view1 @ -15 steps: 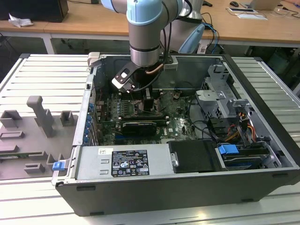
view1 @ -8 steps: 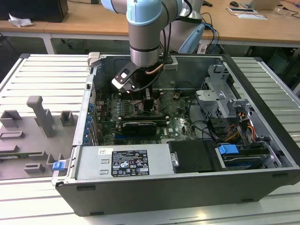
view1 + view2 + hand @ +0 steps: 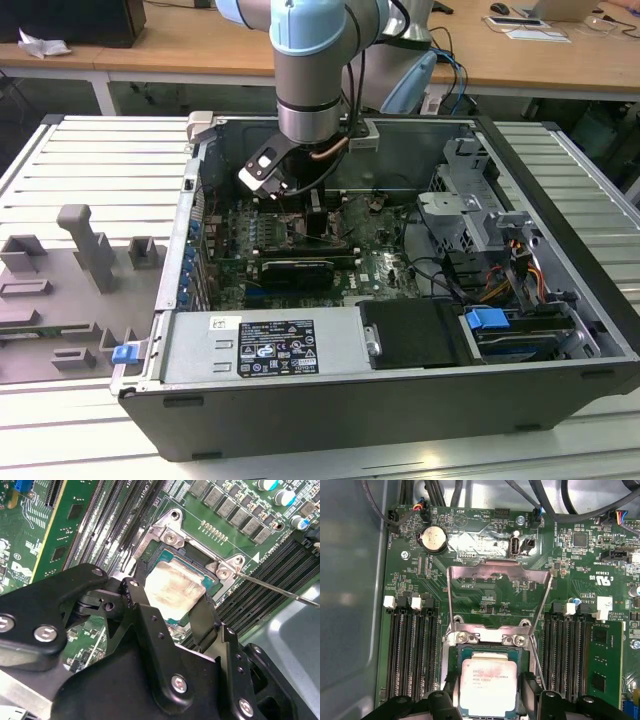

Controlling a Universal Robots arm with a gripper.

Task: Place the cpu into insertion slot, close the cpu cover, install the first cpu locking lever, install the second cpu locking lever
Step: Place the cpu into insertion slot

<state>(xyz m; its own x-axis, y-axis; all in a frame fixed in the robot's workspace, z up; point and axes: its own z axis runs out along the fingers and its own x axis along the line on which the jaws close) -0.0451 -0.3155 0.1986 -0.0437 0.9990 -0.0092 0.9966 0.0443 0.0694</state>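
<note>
In both wrist views the cpu (image 3: 172, 587) (image 3: 487, 682), a silver-topped square chip, lies in or just above the dark insertion slot (image 3: 490, 648). My gripper (image 3: 167, 597) (image 3: 487, 692) is open around the cpu, with a black finger (image 3: 134, 592) beside each of two opposite edges. The cpu cover (image 3: 500, 569), a silvery frame with a large window, stands swung open away from the slot. A thin metal locking lever (image 3: 280, 591) (image 3: 537, 667) sticks out beside the slot, unlatched. In the exterior view the arm (image 3: 310, 90) reaches down into the open computer case.
Long black memory slots (image 3: 412, 650) (image 3: 570, 645) flank the slot on both sides. A coin battery (image 3: 432, 539) and cables lie beyond the cover. The case walls (image 3: 560, 190), power supply (image 3: 260, 345) and drive cage (image 3: 470, 190) ring the motherboard. A grey fixture tray (image 3: 80, 260) lies outside.
</note>
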